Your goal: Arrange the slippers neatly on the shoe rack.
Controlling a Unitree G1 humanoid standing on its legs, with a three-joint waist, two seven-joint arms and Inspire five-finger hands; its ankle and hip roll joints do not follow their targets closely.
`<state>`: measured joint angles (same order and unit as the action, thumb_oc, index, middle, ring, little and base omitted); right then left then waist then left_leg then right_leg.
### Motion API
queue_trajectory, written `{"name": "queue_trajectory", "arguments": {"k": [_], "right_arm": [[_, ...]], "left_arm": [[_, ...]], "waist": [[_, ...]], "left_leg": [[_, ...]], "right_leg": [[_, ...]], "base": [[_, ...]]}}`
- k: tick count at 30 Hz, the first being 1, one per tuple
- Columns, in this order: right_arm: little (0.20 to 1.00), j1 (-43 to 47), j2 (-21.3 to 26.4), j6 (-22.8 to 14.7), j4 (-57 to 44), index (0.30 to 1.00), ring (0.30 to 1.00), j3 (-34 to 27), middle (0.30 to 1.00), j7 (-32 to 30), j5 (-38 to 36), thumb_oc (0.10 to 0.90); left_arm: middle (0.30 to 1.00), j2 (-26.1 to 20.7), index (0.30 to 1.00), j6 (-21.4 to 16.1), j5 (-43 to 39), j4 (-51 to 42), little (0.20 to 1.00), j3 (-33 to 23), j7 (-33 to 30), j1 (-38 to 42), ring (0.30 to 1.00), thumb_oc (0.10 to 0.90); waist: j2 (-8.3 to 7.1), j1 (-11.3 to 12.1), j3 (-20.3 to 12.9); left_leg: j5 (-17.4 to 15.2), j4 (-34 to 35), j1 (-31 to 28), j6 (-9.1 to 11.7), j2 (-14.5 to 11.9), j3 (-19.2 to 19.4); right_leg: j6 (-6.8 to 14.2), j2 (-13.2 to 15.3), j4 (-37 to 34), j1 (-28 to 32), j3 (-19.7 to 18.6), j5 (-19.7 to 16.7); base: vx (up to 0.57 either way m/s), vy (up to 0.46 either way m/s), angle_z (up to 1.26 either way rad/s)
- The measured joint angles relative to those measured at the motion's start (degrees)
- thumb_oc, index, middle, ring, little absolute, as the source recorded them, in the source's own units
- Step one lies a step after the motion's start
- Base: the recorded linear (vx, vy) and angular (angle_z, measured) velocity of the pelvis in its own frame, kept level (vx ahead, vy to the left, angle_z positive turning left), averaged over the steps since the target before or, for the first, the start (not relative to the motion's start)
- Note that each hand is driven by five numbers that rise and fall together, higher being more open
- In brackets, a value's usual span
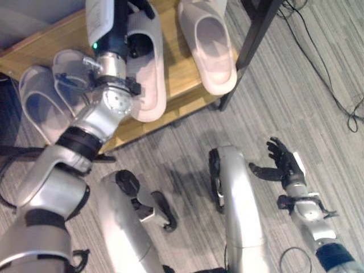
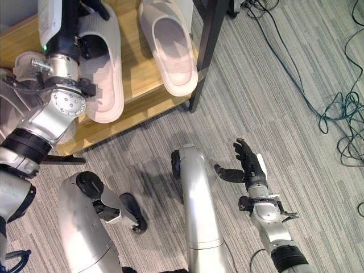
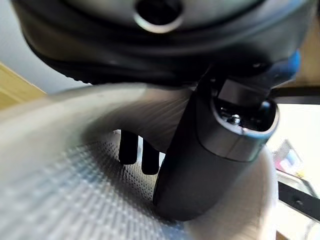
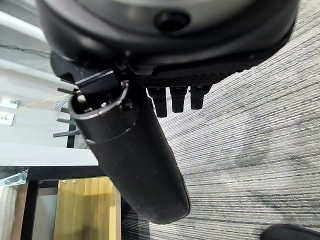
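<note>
Leftmost, two grey slippers (image 1: 42, 96) lie overlapped on the wooden shelf (image 1: 176, 85) of the shoe rack. Beside them, the left hand (image 1: 136, 17) reaches into a pale slipper (image 1: 149, 74); the left wrist view shows its thumb (image 3: 210, 150) pressed on the strap with fingers (image 3: 135, 150) curled inside, a grip the head views hide. Next right, a second pale slipper (image 1: 207, 48) lies just beside the rack's black leg (image 1: 256, 31). Rightmost, the right hand (image 2: 247, 165) hovers over the carpet (image 2: 296, 85), fingers relaxed and spread, holding nothing.
</note>
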<state>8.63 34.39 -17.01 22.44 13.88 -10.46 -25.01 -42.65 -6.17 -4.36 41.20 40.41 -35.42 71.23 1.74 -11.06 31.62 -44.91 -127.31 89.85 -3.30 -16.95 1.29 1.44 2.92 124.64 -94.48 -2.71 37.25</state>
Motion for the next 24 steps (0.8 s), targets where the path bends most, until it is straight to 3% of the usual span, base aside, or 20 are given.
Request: {"name": "queue_trajectory", "arguments": {"k": [1,2,3,24], "right_arm": [[0.9,-0.08,0.06,0.01,0.0,0.9,0.9,0.02,0.9,0.0,0.0,0.8],[0.9,-0.18,0.08,0.01,0.0,0.9,0.9,0.03,0.9,0.0,0.0,0.8],[0.9,-0.24,0.18,0.01,0.0,0.9,0.9,0.08,0.9,0.01,0.0,0.8],[0.9,-0.13,0.52,0.26,-0.01,0.9,0.9,2.32,0.9,-0.14,0.19,0.8]], "left_arm": [[0.3,0.29,0.3,0.01,-0.02,0.58,0.3,-0.02,0.0,0.27,0.3,0.4],[0.434,0.51,0.434,0.01,-0.01,0.75,0.434,-0.03,-0.01,0.33,0.434,0.489],[0.9,0.92,0.9,0.01,-0.01,1.32,0.9,0.0,0.01,0.66,0.9,0.8],[0.9,3.49,0.9,0.1,-2.18,2.95,0.9,0.26,2.34,4.14,0.9,0.8]], "waist": [[0.0,0.03,0.0],[-0.02,0.03,0.0],[-0.04,0.01,0.0],[-1.2,0.1,0.02]], "left_leg": [[0.0,-0.03,-0.02,0.01,0.0,-0.01],[0.01,-0.05,-0.09,0.03,0.0,-0.03],[-0.03,-0.17,-0.08,0.07,0.01,-0.09],[-0.91,-1.87,-0.08,0.07,0.4,0.2]], "right_leg": [[0.0,-0.01,0.07,-0.01,-0.01,0.06],[0.13,-0.02,0.1,0.01,0.01,0.1],[-0.04,-0.03,0.22,0.03,0.02,0.07],[0.19,0.27,2.46,-0.33,-0.85,1.14]], "base": [[0.0,0.0,0.0],[0.0,0.0,0.0],[0.0,0.0,0.0],[0.0,-0.001,0.01]]}}
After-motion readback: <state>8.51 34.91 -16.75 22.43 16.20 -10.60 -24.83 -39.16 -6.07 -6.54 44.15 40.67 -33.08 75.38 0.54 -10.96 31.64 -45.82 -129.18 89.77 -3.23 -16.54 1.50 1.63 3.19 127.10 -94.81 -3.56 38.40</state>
